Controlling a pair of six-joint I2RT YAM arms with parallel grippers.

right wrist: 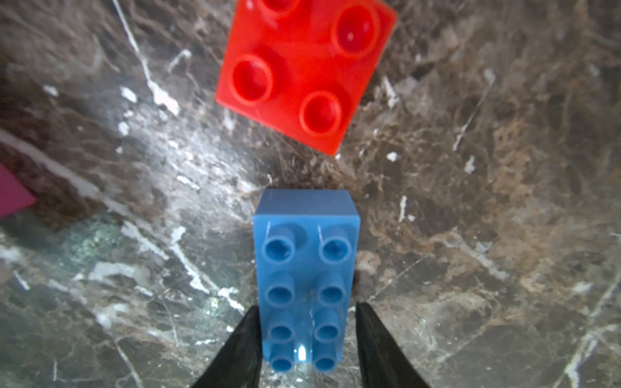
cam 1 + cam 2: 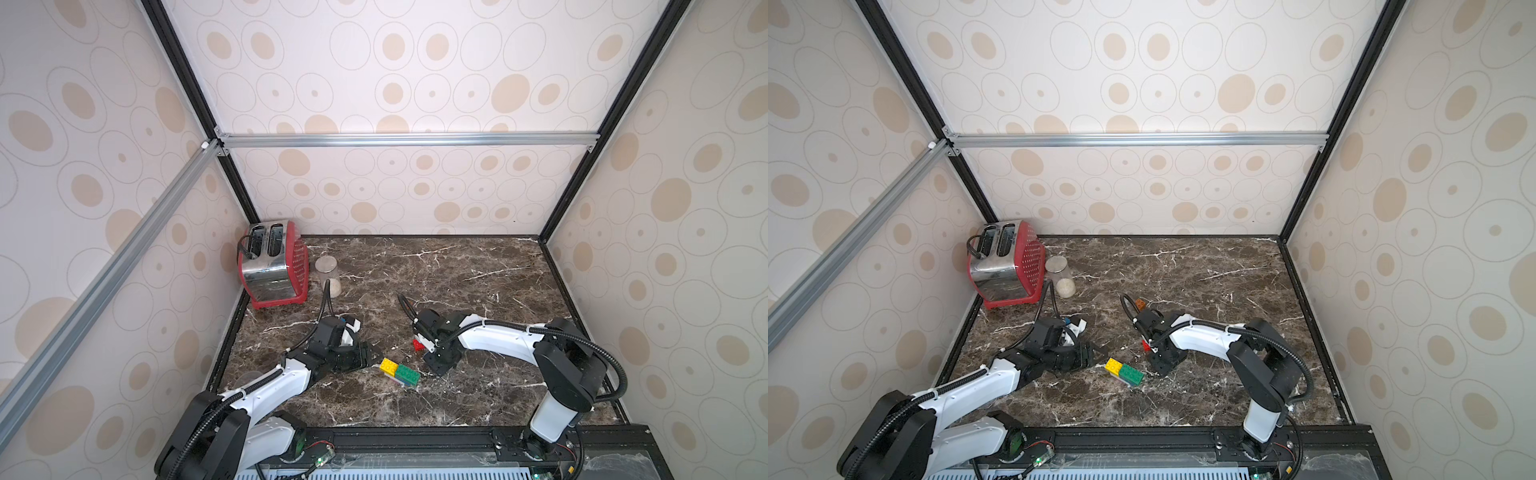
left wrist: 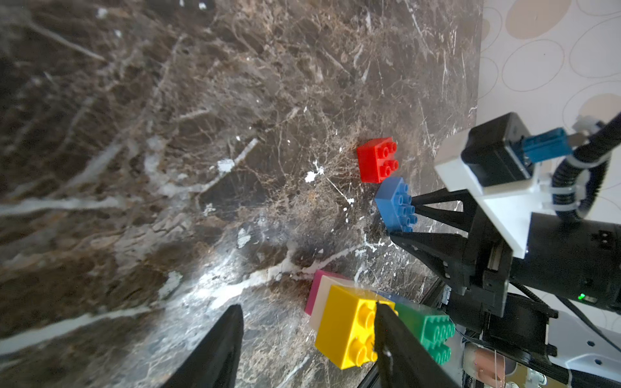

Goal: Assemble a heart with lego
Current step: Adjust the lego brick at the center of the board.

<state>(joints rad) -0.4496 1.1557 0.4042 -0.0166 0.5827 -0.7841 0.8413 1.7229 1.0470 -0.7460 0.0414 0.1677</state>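
The heart lies at the front middle of the marble table as a joined cluster of yellow, green, white and pink bricks, seen close in the left wrist view with its yellow brick foremost. My left gripper is open just left of the cluster, and nothing is between its fingers. One finger crosses in front of the yellow brick. A long blue brick stands on the table between the fingers of my right gripper, which is open with a thin gap on one side. A loose red brick lies just beyond the blue one.
A red and chrome toaster and a glass jar stand at the back left. An orange brick lies behind the right wrist's cable. Patterned walls close in three sides of the table.
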